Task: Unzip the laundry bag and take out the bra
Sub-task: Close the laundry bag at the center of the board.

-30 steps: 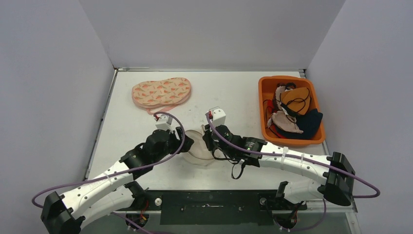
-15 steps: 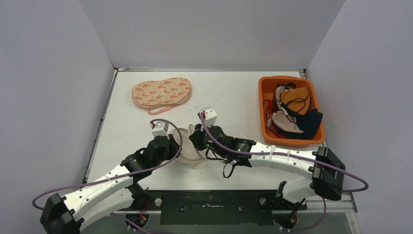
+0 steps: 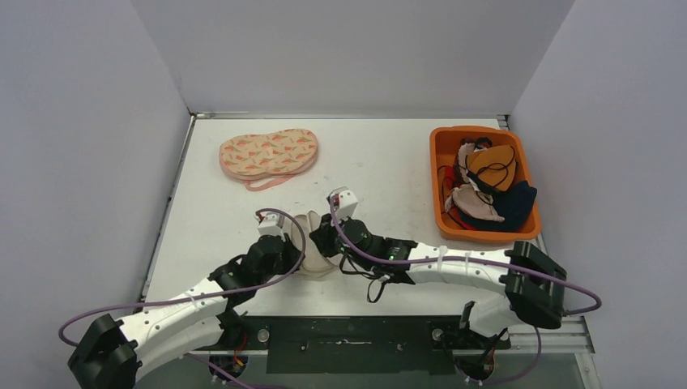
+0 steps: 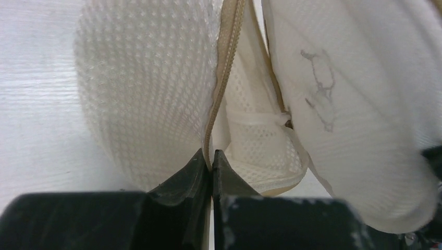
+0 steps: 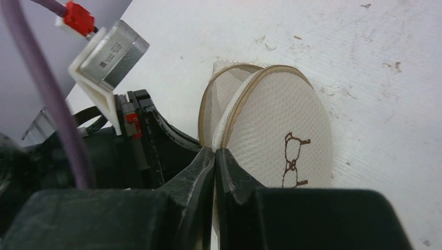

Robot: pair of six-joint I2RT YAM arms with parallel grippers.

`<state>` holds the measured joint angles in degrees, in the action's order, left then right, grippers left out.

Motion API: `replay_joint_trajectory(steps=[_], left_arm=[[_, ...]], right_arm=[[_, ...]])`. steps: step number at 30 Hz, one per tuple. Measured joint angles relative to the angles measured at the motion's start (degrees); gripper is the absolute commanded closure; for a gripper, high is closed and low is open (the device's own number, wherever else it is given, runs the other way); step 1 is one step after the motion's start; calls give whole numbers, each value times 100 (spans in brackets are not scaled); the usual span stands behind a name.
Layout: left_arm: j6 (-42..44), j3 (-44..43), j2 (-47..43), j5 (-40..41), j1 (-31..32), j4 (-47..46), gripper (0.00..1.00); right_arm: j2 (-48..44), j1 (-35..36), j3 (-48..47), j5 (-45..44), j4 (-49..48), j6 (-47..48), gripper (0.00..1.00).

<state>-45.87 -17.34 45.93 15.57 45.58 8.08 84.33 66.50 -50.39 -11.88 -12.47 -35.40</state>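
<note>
Two grips hold the task's thing at once. The left end effector (image 4: 211,159) has its jaws pressed together on the tan zipper tape (image 4: 226,52) of the white dome-shaped mesh laundry bag (image 4: 146,88), at the bottom centre of its own wrist view. The right end effector (image 5: 215,156) is likewise closed narrow on the bag's tan-edged rim, at the bottom centre of the right wrist view. The bag's embroidered face rises just beyond its fingertips. The bag therefore sits between the two, touching both and seemingly raised on edge, low in the centre of the top view on the white bench (image 3: 389,162).

I judge the unzipping begun but not finished. The left wrist view shows the two mesh shells parted along the zipper, with inner mesh lining and a pale band in the gap. Whether that band belongs to the bra I cannot tell. No garment is out of the bag, so the removal is all left to do, and the opening probably needs widening first.

Farther back, a pink carrot-printed fabric pouch (image 3: 269,154) lies at the upper left of the bench, well apart from the bag. An orange plastic tub (image 3: 436,174) of mixed garments stands at the upper right.
</note>
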Motion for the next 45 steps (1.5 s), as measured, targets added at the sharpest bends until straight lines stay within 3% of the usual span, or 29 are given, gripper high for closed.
replay_joint_trajectory(steps=[7,13,23,24,28,32,39,42,45], left_arm=[[-162,57,1263,-645,76,-1534,100],[-289,-337,2356,-754,796,-2339,100],[-411,-1394,3576,-890,1300,-3550,100],[-433,-1425,3611,-901,1318,-3567,94],[-498,-1300,3390,-848,1335,-3467,61],[-568,-881,2302,-581,1335,-2861,48],[-649,-304,695,-4,1335,-2055,46],[-699,-94,516,278,1272,-1882,58],[-752,-68,901,363,946,-1895,70]], right_arm=[[-1482,144,389,-876,776,79,95],[-2682,212,413,-1628,1727,162,95],[-3248,295,407,-2352,2785,306,95],[-3279,297,402,-2378,2806,328,95],[-3169,297,321,-2371,2863,417,95],[-2776,297,282,-2286,2841,496,95],[-2334,297,282,-2146,2780,610,95],[-2269,297,282,-2092,2697,629,95],[-2199,297,282,-2017,2583,640,95]])
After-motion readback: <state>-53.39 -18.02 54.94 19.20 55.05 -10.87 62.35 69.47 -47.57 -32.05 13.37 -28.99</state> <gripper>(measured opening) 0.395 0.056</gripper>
